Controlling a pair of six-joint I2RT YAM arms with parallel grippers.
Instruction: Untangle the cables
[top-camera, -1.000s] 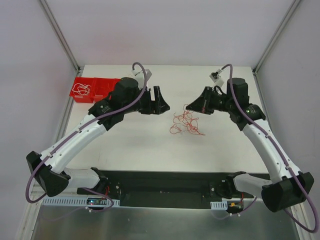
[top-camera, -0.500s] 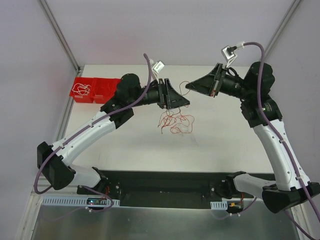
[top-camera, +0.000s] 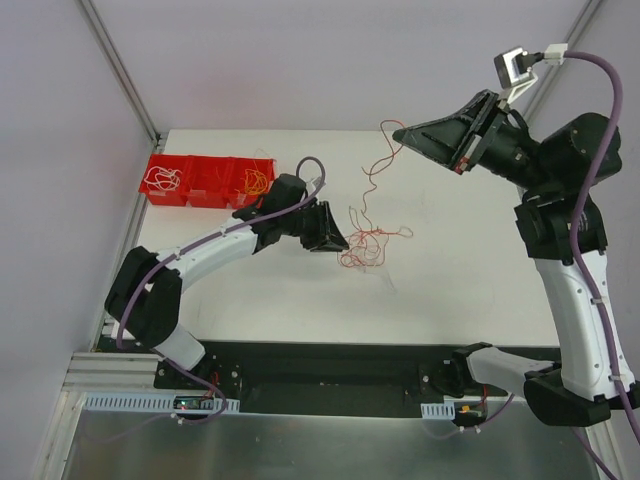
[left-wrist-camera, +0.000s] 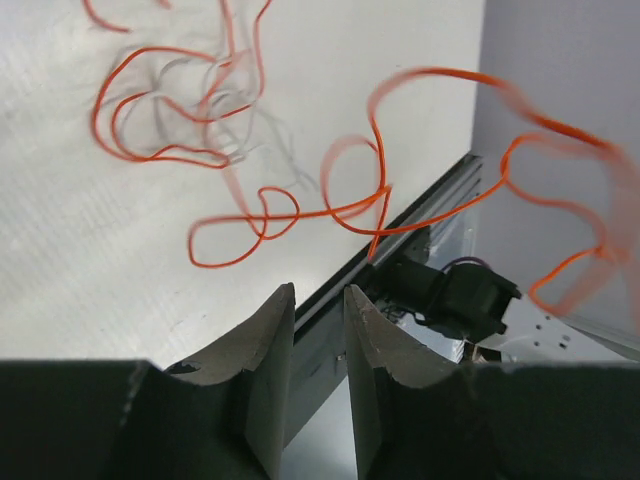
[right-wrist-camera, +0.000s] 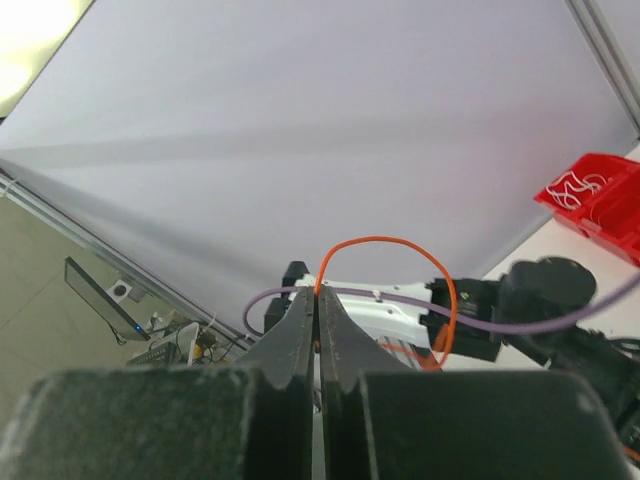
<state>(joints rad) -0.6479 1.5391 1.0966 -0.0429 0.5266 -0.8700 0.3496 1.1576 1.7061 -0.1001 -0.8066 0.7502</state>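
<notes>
Right hand (top-camera: 399, 131), up high, pinches one orange strand (right-wrist-camera: 372, 238) shut. Left hand (top-camera: 341, 243), slightly ajar and empty, sits just left of the cables (top-camera: 368, 246).

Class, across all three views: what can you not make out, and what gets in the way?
Top view: how strands cross inside the cables; too thin and small.
Top view: whether the left gripper touches them; from above, the fingertips' height is hard to judge.
Left wrist view: the orange strand at the right is motion-blurred.
Right wrist view: that strand, pinched by the right gripper, drops behind the fingers.
</notes>
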